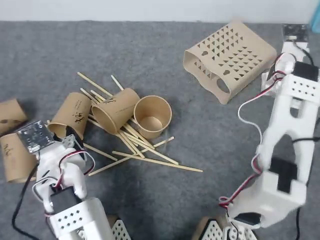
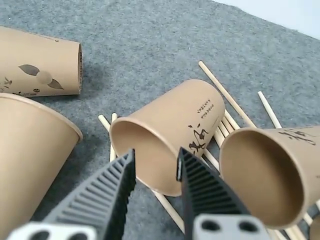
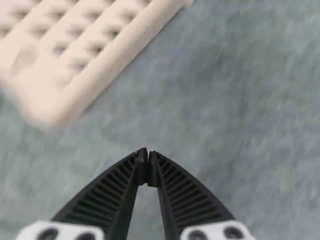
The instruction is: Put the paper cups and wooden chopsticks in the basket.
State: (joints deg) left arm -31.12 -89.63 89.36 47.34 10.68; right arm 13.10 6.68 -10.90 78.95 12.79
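Left tool [image 2: 156, 152] parted, grey felt [image 1: 150, 50], pale wall [image 1: 150, 10]

grey felt table [image 1: 150, 50] bears paper cups [image 1: 115, 110], chopsticks [image 1: 150, 161], a basket [image 1: 230, 57].

Paper cups [image 1: 116, 110] lie among chopsticks [image 1: 150, 161] at left; the basket [image 1: 230, 60] sits well apart, behind right.

light: bright, diffuse | shadows: soft, short, beside paper cups [image 1: 72, 115]
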